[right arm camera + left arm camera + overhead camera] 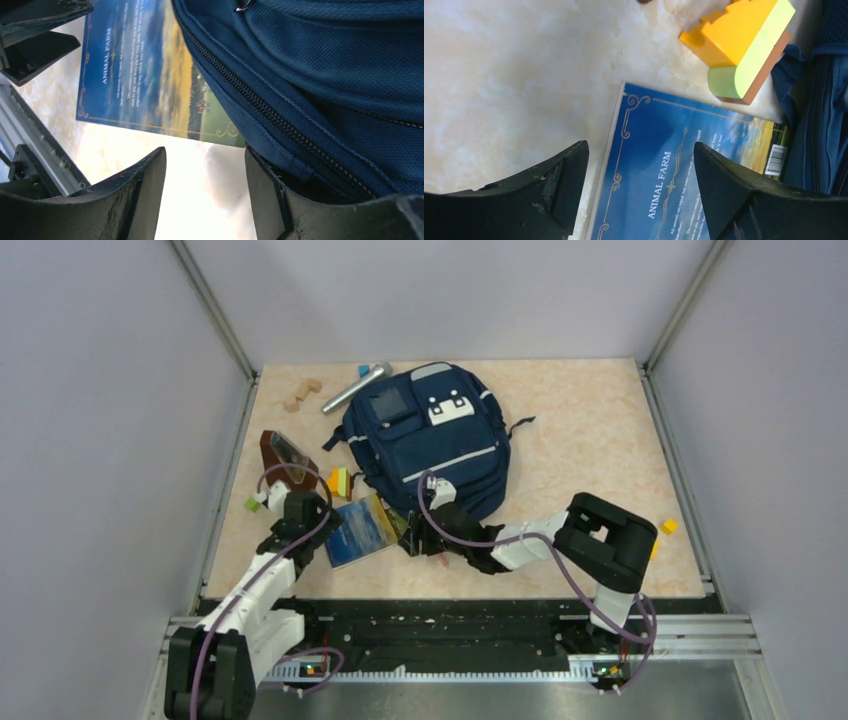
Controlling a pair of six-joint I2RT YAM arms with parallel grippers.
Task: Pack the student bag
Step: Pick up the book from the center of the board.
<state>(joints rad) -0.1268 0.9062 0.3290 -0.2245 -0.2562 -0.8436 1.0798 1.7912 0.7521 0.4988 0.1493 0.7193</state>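
The student bag (430, 435), navy with grey stripes and a white patch, lies flat in the middle of the table. A blue "Animal Farm" book (362, 530) lies at its near left corner. My left gripper (312, 523) is open and low over the book (674, 165); in the left wrist view the gripper (639, 165) straddles the book's edge, one finger above the table, the other above the cover. My right gripper (420, 537) is open at the bag's near edge. In the right wrist view the gripper (205, 170) has only bare table between its fingers, and one finger (270, 195) rests against the bag's zipped edge (300, 100).
A stack of yellow, green and orange blocks (340, 482) (744, 45) sits beside the book and bag. A brown case (283, 455), a small green block (253, 503), wooden blocks (302, 393) and a silver cylinder (355, 388) lie at the left and back. A yellow block (668, 526) sits far right.
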